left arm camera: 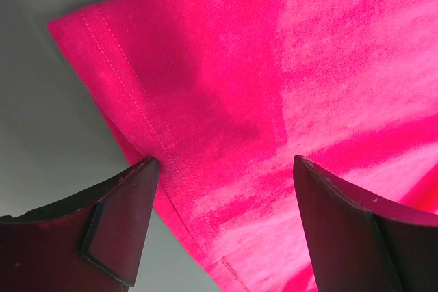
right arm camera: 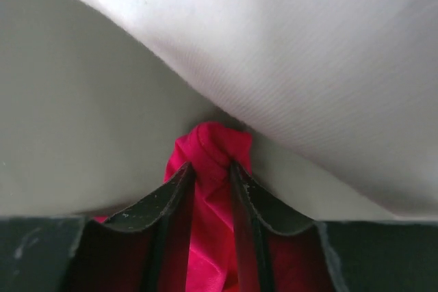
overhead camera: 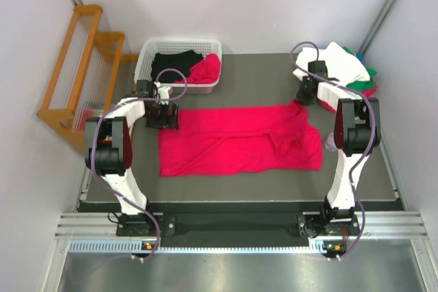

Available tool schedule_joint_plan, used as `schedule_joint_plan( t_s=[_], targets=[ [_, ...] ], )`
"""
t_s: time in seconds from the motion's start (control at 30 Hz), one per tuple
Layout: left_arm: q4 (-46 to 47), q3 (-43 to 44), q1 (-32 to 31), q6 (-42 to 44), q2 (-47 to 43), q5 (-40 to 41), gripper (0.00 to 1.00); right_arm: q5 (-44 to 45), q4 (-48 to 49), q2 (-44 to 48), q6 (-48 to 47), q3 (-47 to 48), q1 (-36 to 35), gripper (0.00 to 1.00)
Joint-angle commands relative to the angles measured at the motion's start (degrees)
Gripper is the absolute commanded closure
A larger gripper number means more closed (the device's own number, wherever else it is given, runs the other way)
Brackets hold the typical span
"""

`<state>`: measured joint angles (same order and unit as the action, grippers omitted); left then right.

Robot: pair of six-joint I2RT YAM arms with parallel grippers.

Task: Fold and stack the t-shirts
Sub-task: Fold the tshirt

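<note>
Crimson t-shirt (overhead camera: 236, 140): spread flat mid-table (overhead camera: 260, 80), long side running L–R, bunched at its right end.
Right gripper (right arm camera: 209, 169): fingers pinched onto a tuft of the crimson fabric at the shirt's far right corner, just beside the folded pile (white tee (overhead camera: 339, 63) on top, green and red edges under it).
Left gripper (left arm camera: 222, 169): jaws wide apart, holding nothing, astride the shirt's stitched hem at its far left corner.
Basket (overhead camera: 179, 65), far left: black tee (overhead camera: 174, 63) and a red one inside.
</note>
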<state>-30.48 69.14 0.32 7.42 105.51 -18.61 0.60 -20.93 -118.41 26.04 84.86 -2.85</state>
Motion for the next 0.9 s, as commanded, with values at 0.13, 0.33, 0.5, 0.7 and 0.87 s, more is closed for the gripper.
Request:
schedule_joint_plan(
  t_s=[0.13,0.33,0.5,0.7,0.87],
  targets=[
    [0.1,-0.1,-0.1,0.0,-0.6,-1.1,0.16,4.5,-0.3,2.9,-0.6,0.4,-0.2,0.92],
    [0.0,-0.2,-0.1,0.1,-1.0,-1.2,0.15,12.2,-1.0,7.9,-0.1,-2.6,-0.2,1.0],
    [-0.5,1.0,-0.1,-0.1,-1.0,-1.7,0.15,18.7,-3.8,10.1,0.8,-3.5,0.1,1.0],
    [-0.8,1.3,-0.1,0.1,-1.5,-2.0,0.14,20.6,-6.8,8.8,2.1,-2.8,2.1,1.0],
    [-0.8,1.0,-0.1,0.3,-2.4,-2.2,0.13,20.0,-9.5,6.3,1.8,0.6,2.3,0.83]
  ],
)
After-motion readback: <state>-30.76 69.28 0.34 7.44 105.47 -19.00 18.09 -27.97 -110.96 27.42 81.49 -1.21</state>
